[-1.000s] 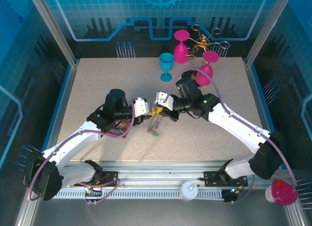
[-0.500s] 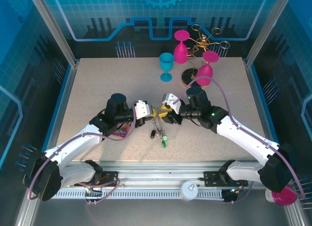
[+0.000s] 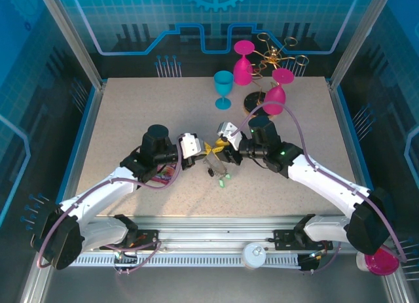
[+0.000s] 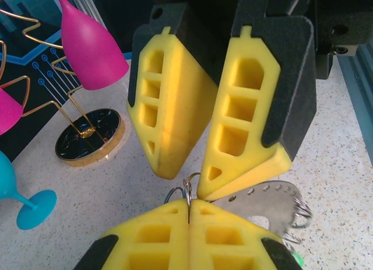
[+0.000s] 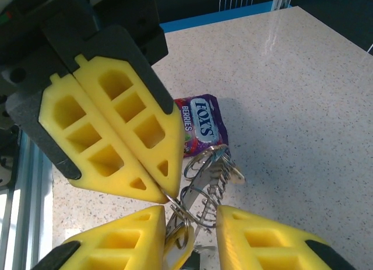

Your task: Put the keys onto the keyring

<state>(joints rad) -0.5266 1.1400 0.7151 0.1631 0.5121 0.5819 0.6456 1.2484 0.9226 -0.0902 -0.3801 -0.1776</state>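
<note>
Here, the work sits at the middle of the table (image 3: 131,120), where your two grippers meet tip to tip. Your left gripper (image 4: 187,204) is clenched on one of the wire loops (image 5: 173,206) at the rim of the keyring (image 4: 271,204). Your right gripper (image 5: 190,210) has its jaws released, pads either side of the loops and grasping nothing. A yellow-tagged key (image 5: 175,246) lies between those pads, and green-tagged keys hang from the ring on its near side.

I would close the right pads on the yellow tag rather than the bare metal. Then bring the key's hole to the loop's open end and turn it on rather than push, so the left pinch does not slip. Steer by the wrist views.

The purple sweet packet (image 5: 197,123) beyond the ring reads "FOX'S" and "BERRIES".
</note>
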